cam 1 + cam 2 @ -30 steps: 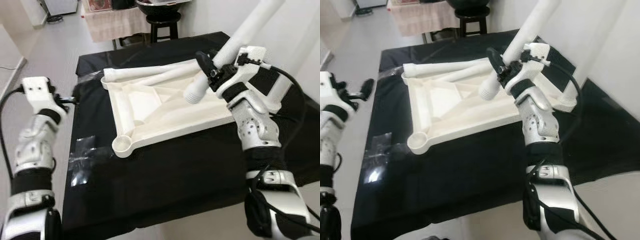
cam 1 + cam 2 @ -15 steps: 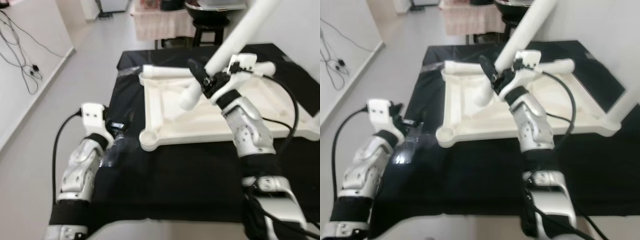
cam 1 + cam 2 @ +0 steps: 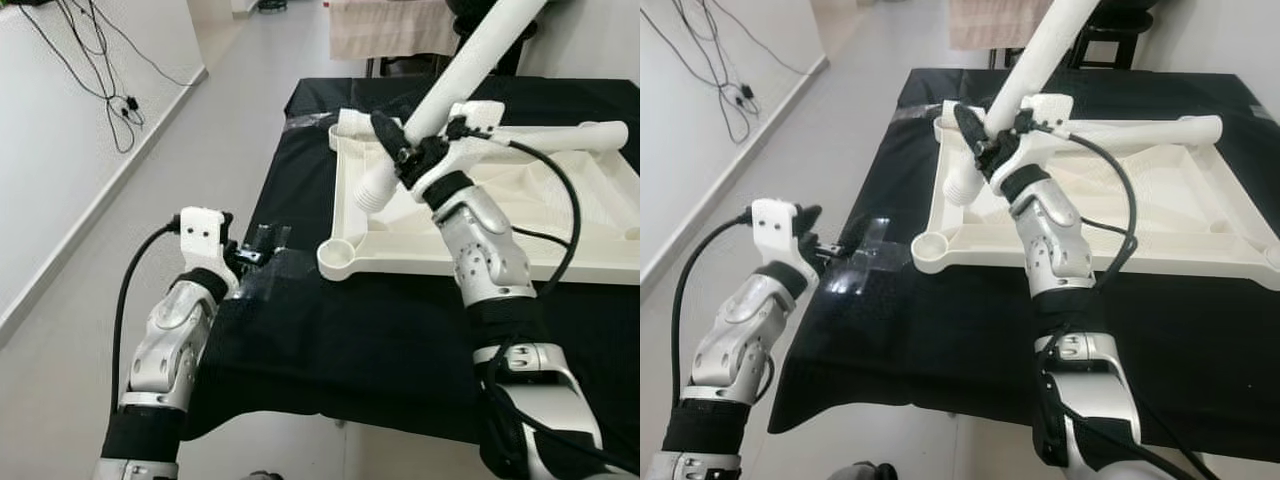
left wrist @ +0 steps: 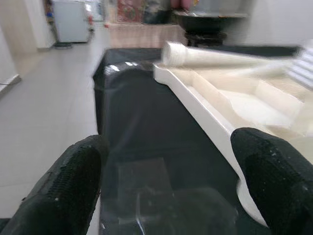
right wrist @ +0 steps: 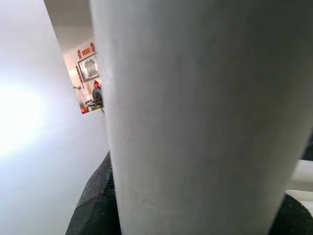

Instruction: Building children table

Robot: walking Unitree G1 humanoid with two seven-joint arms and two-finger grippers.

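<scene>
The right gripper clamps the table leg, its threaded end tilted down-left, above and beyond the tabletop's corner socket; the left gripper hangs spread and empty.

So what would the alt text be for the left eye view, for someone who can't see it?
The right gripper holds a white table leg slanted above an upturned white tabletop on a black-covered table. The left gripper hovers open at the table's edge.

table top: matt cream plastic | leg: smooth white plastic | cloth: black, matt | tape: glossy
</scene>
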